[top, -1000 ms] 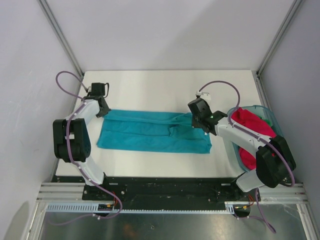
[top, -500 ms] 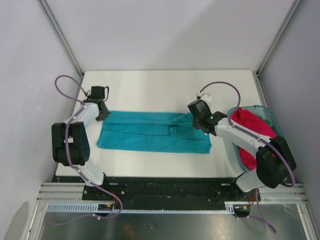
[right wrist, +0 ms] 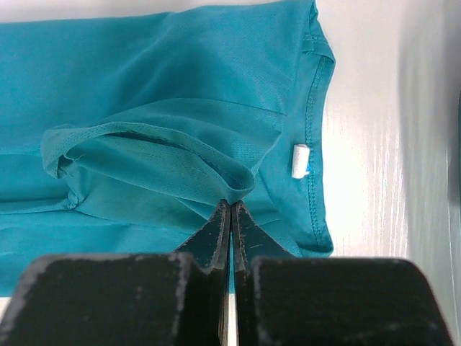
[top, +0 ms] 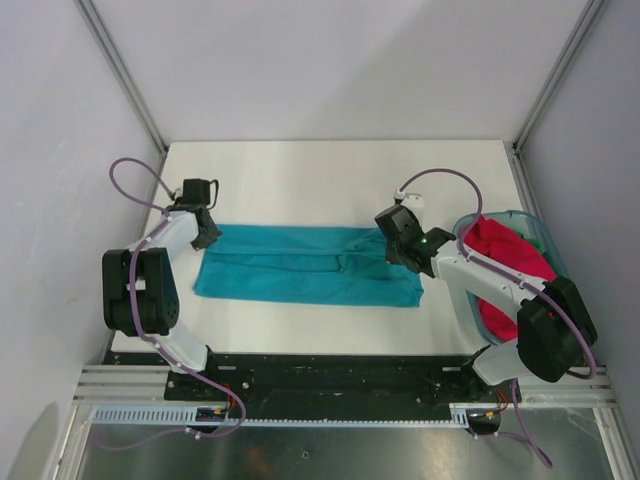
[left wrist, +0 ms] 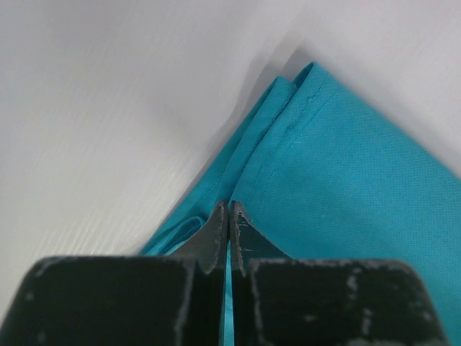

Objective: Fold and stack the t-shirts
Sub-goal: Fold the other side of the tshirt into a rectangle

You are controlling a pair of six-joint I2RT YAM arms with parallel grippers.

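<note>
A teal-blue t-shirt [top: 305, 265] lies on the white table [top: 330, 180], folded into a long strip running left to right. My left gripper [top: 206, 233] is at its far left corner, shut on the cloth edge [left wrist: 288, 122]; teal cloth shows between the fingertips [left wrist: 216, 223]. My right gripper [top: 393, 246] is at the far right end, shut on a raised fold of the same shirt [right wrist: 166, 166] beside the collar with its white label [right wrist: 300, 160]. A magenta-red t-shirt [top: 503, 262] lies bunched in the basket, with a bit of green cloth [top: 538, 240] behind it.
The translucent teal plastic basket [top: 523, 216] stands at the table's right edge, next to the right arm. White walls with metal frame posts [top: 120, 75] close in the table on the left, back and right.
The left gripper has shifted slightly toward the near side at the shirt's corner. The right gripper has turned a little at the collar end. The shirt lies much as before.
</note>
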